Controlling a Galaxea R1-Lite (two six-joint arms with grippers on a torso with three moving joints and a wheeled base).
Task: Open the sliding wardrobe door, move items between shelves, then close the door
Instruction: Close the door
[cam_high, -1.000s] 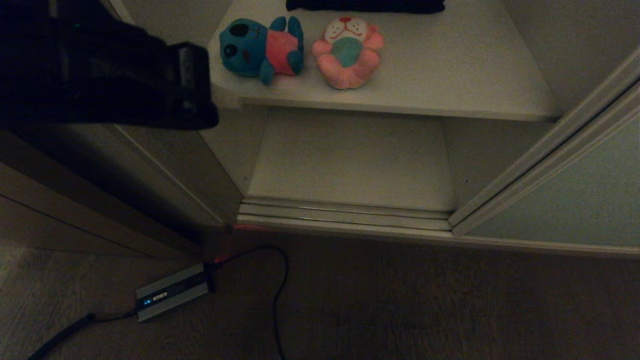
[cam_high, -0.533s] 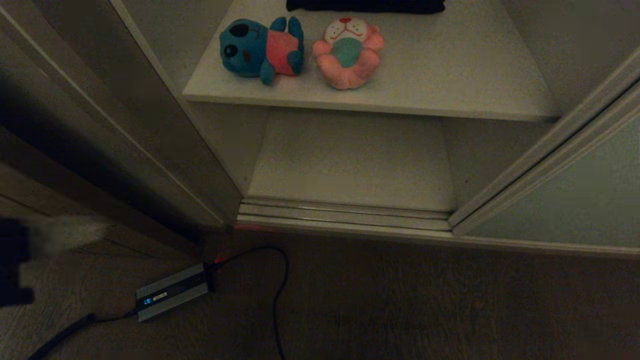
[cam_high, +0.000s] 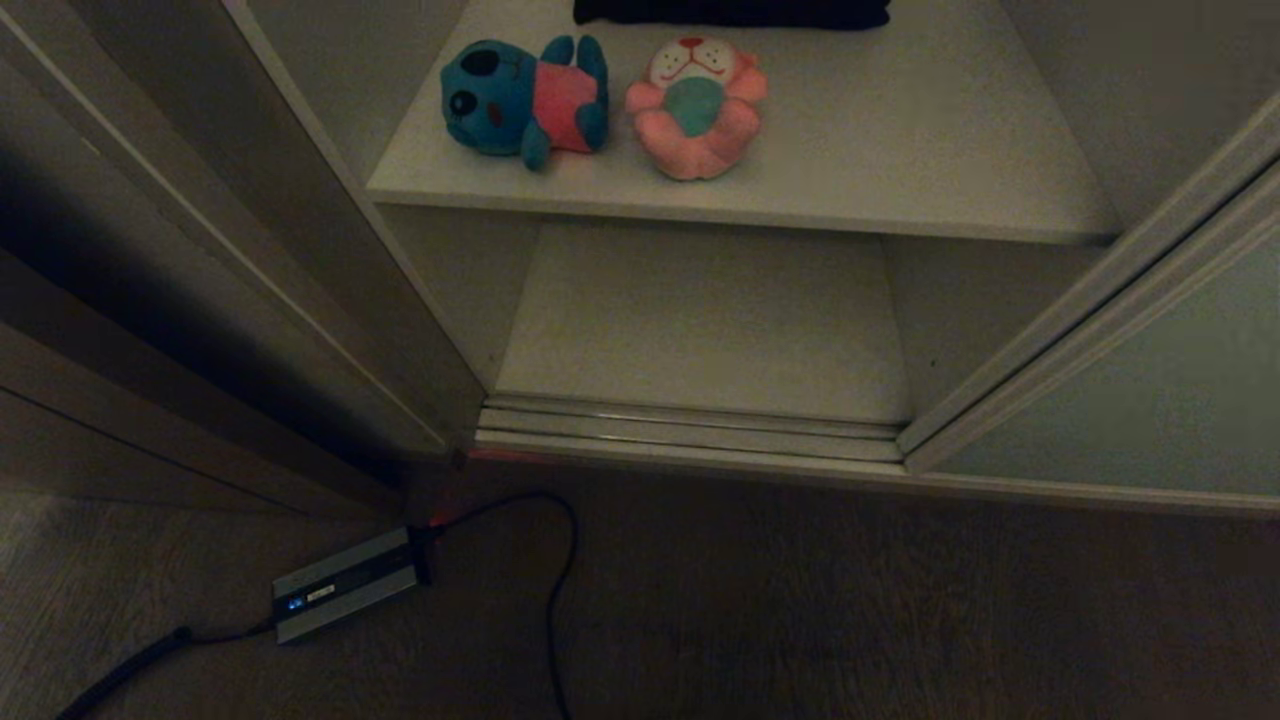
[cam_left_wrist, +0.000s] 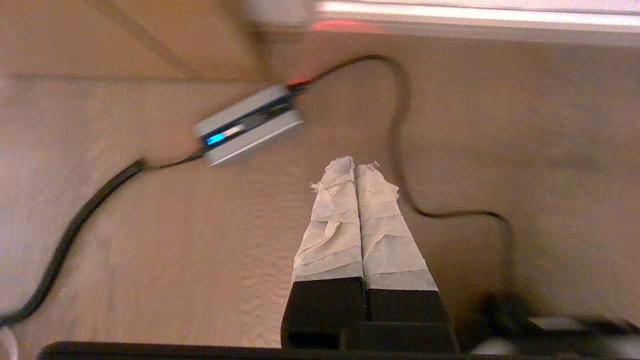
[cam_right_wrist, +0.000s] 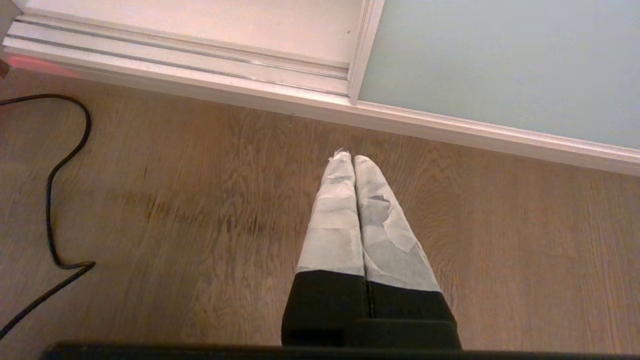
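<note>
Two toys lie on my upper shelf at the top of the head frame, with the sliding door pushed off to the right. Below them the lower shelf sits bare. Blue toy is left of pink toy, just beside it, its length running side to side. My left gripper and right gripper both hang over the floor, fingers pressed together, holding nothing. I judge the left arm nearer the blue toy.
</note>
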